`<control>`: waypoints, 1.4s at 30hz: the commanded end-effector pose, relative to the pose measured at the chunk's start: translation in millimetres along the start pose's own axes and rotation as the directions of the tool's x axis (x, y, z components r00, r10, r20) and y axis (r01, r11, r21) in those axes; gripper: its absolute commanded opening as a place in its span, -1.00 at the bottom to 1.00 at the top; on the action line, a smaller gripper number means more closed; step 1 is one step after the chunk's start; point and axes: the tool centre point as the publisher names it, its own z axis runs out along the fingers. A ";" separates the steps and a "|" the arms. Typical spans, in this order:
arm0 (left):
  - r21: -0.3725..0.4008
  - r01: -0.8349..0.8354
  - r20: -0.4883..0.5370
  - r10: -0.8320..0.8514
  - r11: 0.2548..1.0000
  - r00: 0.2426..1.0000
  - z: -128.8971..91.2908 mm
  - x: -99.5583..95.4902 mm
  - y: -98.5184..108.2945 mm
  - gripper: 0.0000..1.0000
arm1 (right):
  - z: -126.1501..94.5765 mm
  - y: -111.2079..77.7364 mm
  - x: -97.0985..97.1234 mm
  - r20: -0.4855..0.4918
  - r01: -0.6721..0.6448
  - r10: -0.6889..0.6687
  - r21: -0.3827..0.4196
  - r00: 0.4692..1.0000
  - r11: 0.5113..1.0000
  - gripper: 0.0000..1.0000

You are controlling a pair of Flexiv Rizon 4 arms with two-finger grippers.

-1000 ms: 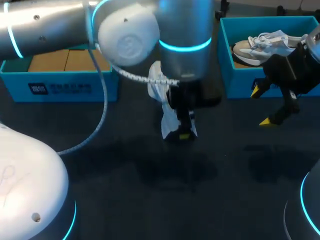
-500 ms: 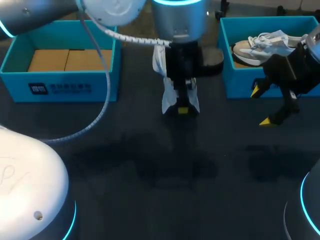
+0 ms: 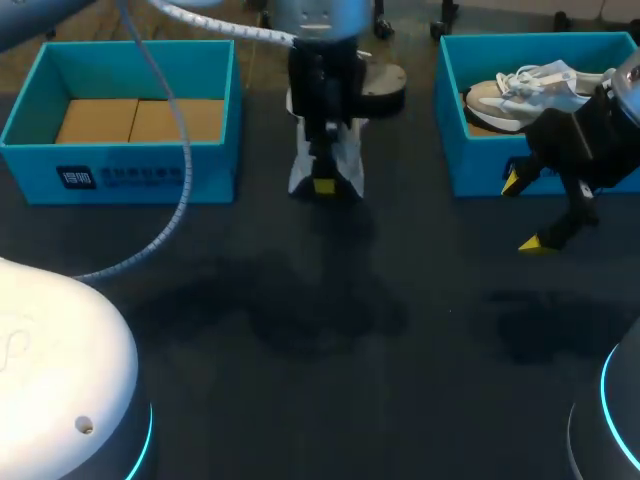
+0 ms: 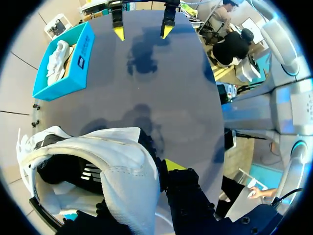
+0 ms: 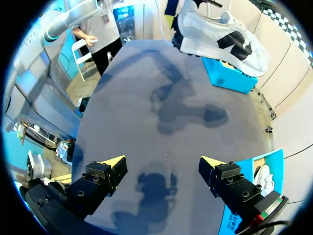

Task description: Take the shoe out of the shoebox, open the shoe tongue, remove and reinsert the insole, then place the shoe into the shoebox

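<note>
The left tool (image 3: 323, 186) is closed on the white shoe (image 3: 326, 160). One yellow-tipped finger is seen outside the wall of the shoe's opening in the left wrist view, and the other is judged to be inside. The shoe (image 4: 105, 164) is held clear of the tabletop (image 3: 320, 390), hanging lengthwise from the tool between the two blue boxes, nearer the left shoebox (image 3: 120, 175). The right tool (image 3: 526, 212) is spread wide and holds nothing, hovering just in front of the right shoebox (image 3: 470, 165), in which a second shoe (image 3: 520, 88) lies. The held shoe is judged to be light, with a soft upper that yields under the fingers and a stiffer sole. A pinch on the thin wall alone could let it swing or twist, so it would be better set down on its sole before any work is done on it. The tongue is likely to be limp and best taken at its free upper edge. The insole, not made out in these views, is expected to be thin and floppy and to be taken most easily at the heel end. The laces could be snagged by a fingertip.
</note>
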 end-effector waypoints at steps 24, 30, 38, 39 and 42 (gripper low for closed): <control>0.045 -0.055 0.045 0.053 0.997 0.998 -5.2 -46.3 199.5 -1.00 | 1.1 0.1 -0.6 0.000 -0.001 0.001 0.002 1.000 1.000 1.00; 0.089 -0.038 0.056 0.033 0.995 0.998 -13.2 -61.2 249.5 -1.00 | 1.1 0.1 -0.6 0.000 -0.001 0.001 0.002 1.000 1.000 1.00; 0.106 -0.018 0.078 0.010 0.994 0.997 -19.1 -84.2 295.6 -1.00 | 1.1 0.1 -0.6 0.000 -0.001 0.001 0.002 1.000 1.000 1.00; 0.104 -0.010 0.071 0.002 0.995 0.997 -18.2 -88.1 300.5 -1.00 | 1.1 0.1 -0.6 0.000 -0.001 0.001 0.002 1.000 1.000 1.00; 0.080 0.023 0.056 -0.028 0.997 0.998 -13.7 -97.1 311.3 -1.00 | 1.1 0.1 -0.6 0.000 -0.001 0.001 0.002 1.000 1.000 1.00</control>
